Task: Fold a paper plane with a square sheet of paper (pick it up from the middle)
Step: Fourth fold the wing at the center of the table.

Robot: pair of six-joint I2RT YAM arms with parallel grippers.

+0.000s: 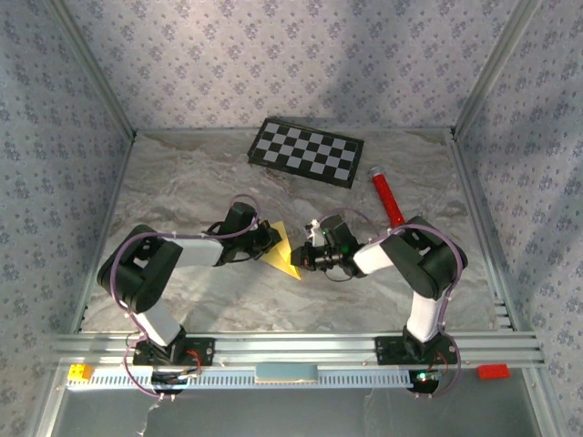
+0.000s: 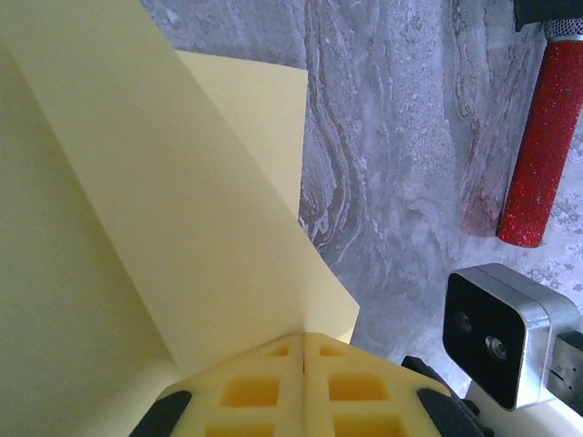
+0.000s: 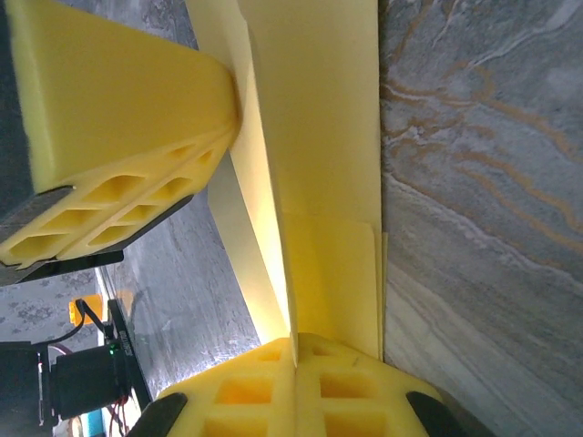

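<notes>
Thin pale-yellow sheet of paper (image 1: pixel 283 251), partly folded into overlapping layers, at mid-table between the two arms, over the grey marbled tabletop (image 1: pixel 182 182); contact of its lower corner with the surface impossible to judge. Pinched from the left side by the left gripper (image 1: pixel 272 239), yellow foam pads (image 2: pixel 255 391) pressed together on the sheet's edge. Pinched from the opposite side by the right gripper (image 1: pixel 304 258), its own foam pads (image 3: pixel 246 391) likewise closed on a folded layer, with one left-arm pad just beside on the same sheet in the right wrist view. Close past the paper in the left wrist view: the silver-and-black camera block (image 2: pixel 496 332) on the right wrist. Farther out, well apart from the paper: red glittery tube (image 1: pixel 386 197) lying flat beyond the right arm, and black-and-white checkerboard panel (image 1: pixel 307 152) flat near the back wall, left of the tube. On the near rail (image 1: pixel 291 350), small yellow block (image 1: pixel 80 371) at the left end, small red block (image 1: pixel 493 370) at the right.
</notes>
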